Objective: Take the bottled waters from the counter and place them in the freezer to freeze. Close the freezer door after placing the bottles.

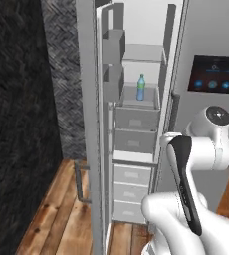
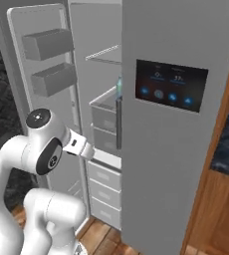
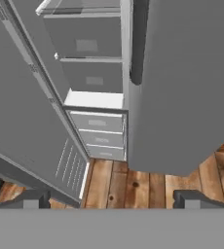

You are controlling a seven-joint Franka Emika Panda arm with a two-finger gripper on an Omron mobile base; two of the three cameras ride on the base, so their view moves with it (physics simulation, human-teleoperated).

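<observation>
In the left base view the freezer (image 1: 136, 124) stands open at the centre of the frame, its white interior stacked with grey shelves and drawers. One blue-tinted bottled water (image 1: 141, 87) stands upright on a shelf in the upper middle, set well inside where the door can swing past it. The freezer door (image 1: 89, 124) is swung out toward the left of centre, edge-on, with its bar handle low down. The white arm fills the lower right, folded back from the opening.

In the right base view the freezer door sits at upper left, showing two inner bins (image 2: 49, 44). The other grey door with the dark touchscreen (image 2: 171, 84) covers the right half and hides most of the shelf; just a sliver of the bottle (image 2: 119, 85) peeks past its edge.

In the hand view the gripper (image 3: 111, 199) looks down at the lower drawers (image 3: 100, 131) and the wooden floor (image 3: 133, 185). The jaws stand wide apart at the bottom corners and hold nothing. I judge one bottle is stowed and the door is not yet closed; where the second bottle is, I cannot tell.
</observation>
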